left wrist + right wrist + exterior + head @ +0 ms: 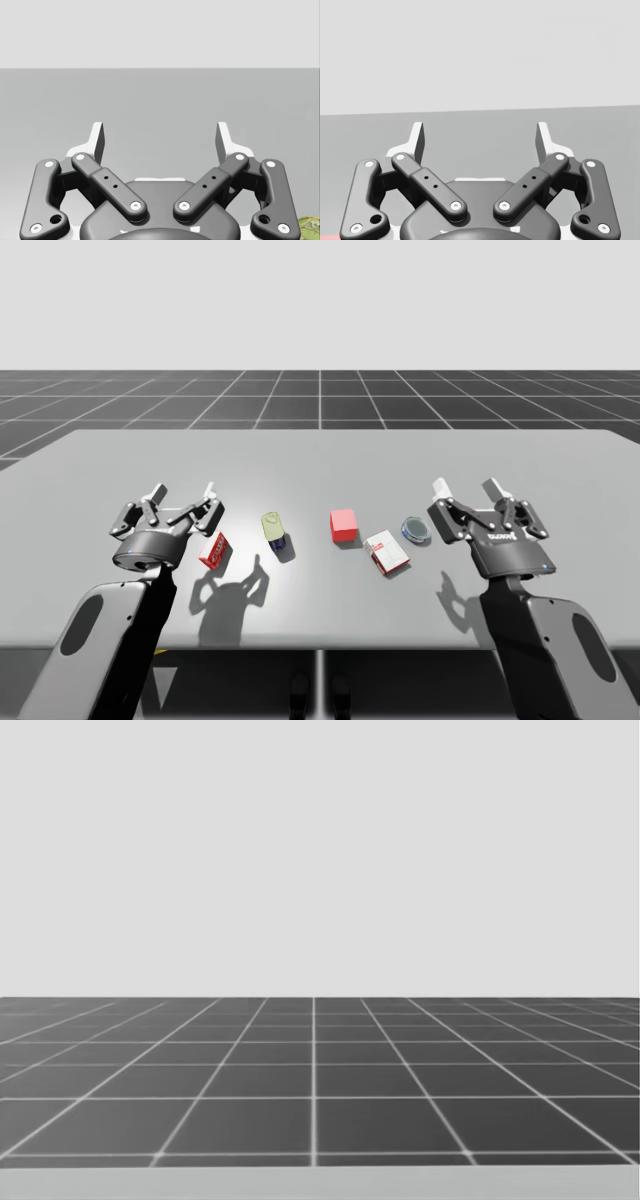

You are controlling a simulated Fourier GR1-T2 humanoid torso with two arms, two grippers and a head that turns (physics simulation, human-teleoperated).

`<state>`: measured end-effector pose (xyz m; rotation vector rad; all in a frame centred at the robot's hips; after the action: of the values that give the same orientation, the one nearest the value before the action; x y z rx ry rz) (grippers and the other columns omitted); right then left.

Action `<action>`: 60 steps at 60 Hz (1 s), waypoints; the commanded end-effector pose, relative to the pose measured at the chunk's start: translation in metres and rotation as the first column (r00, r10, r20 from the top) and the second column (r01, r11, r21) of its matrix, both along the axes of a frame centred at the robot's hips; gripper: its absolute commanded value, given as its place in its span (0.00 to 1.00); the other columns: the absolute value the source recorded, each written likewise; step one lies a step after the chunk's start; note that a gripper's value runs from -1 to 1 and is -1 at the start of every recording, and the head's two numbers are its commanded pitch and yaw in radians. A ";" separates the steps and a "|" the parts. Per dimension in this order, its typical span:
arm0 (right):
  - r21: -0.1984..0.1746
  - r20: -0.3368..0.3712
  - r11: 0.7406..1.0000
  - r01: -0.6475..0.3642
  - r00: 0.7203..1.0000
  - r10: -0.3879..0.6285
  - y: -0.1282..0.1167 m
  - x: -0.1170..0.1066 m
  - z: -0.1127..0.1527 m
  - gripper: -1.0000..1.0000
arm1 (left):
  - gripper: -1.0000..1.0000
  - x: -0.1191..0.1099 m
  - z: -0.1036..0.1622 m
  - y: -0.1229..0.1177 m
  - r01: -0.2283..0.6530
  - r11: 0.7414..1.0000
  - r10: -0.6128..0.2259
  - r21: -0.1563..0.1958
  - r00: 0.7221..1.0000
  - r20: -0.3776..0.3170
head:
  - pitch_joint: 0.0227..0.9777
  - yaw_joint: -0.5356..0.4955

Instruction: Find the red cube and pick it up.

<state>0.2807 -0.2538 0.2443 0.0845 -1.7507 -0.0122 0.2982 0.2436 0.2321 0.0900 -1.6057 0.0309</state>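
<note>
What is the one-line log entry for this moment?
red cube: on table, untouched, apart from both grippers | left gripper: open, empty | right gripper: open, empty | step: grasp not yet done

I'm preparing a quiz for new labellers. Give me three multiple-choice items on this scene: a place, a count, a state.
1. Where is the red cube? A) in a gripper B) on the table, near its middle C) atop a box
2. How many things lie on the table? A) three B) five C) seven
3. How are my left gripper and right gripper? A) both open B) both shut C) one shut
Key: 1 B, it rests between the yellow-green can and a red-and-white box. 2 B, cube, can, round tin, that box, a second box. 3 A, fingers apart, nothing between them.
</note>
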 end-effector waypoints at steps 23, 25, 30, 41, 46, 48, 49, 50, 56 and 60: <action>0.034 -0.017 0.999 -0.019 1.000 0.019 0.002 -0.001 0.003 0.00 | 0.00 -0.001 0.001 -0.001 -0.001 1.000 0.001 -0.005 1.000 -0.013 | 0.22 0.50; 0.035 -0.017 0.999 -0.018 1.000 0.019 0.002 -0.001 0.003 0.00 | 0.00 -0.001 0.001 -0.001 -0.001 1.000 0.001 -0.005 1.000 -0.013 | 0.25 0.50; 0.035 -0.021 0.999 -0.023 1.000 0.024 0.002 -0.001 0.003 0.00 | 0.00 -0.001 0.000 -0.001 -0.002 1.000 0.002 0.000 1.000 -0.010 | 0.36 0.50; 0.029 -0.021 0.999 -0.026 0.999 0.026 0.002 -0.001 0.003 0.00 | 0.00 0.000 0.000 -0.001 -0.001 1.000 0.001 0.008 1.000 -0.008 | 0.52 0.50; 0.034 -0.021 0.999 -0.026 0.999 0.027 0.002 -0.002 0.003 0.00 | 0.00 0.000 -0.001 -0.001 0.000 1.000 0.000 0.013 1.000 -0.009 | 0.58 0.49; 0.032 -0.022 0.999 -0.027 0.999 0.027 0.003 -0.002 0.003 0.00 | 0.00 0.000 -0.001 -0.001 0.000 1.000 0.000 0.015 1.000 -0.009 | 0.62 0.48; 0.032 -0.022 0.999 -0.027 0.999 0.028 0.003 -0.002 0.003 0.00 | 0.00 0.000 -0.001 -0.001 0.000 1.000 0.000 0.016 1.000 -0.009 | 0.63 0.48; 0.032 -0.023 0.999 -0.027 0.999 0.027 0.003 -0.002 0.003 0.00 | 0.00 0.000 -0.001 -0.001 0.001 1.000 0.000 0.016 1.000 -0.009 | 0.64 0.48; 0.031 -0.024 0.999 -0.029 0.999 0.029 0.004 -0.002 0.003 0.00 | 0.00 0.000 -0.001 -0.002 0.002 1.000 -0.002 0.020 1.000 -0.008 | 0.70 0.46; 0.031 -0.027 0.999 -0.028 0.999 0.029 0.005 -0.002 0.003 0.00 | 0.00 -0.001 -0.001 -0.002 0.003 1.000 -0.003 0.022 1.000 -0.007 | 0.73 0.45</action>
<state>0.2792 -0.2506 0.2474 0.1296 -1.7259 -0.0200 0.2977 0.2421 0.2314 0.1018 -1.5979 0.0161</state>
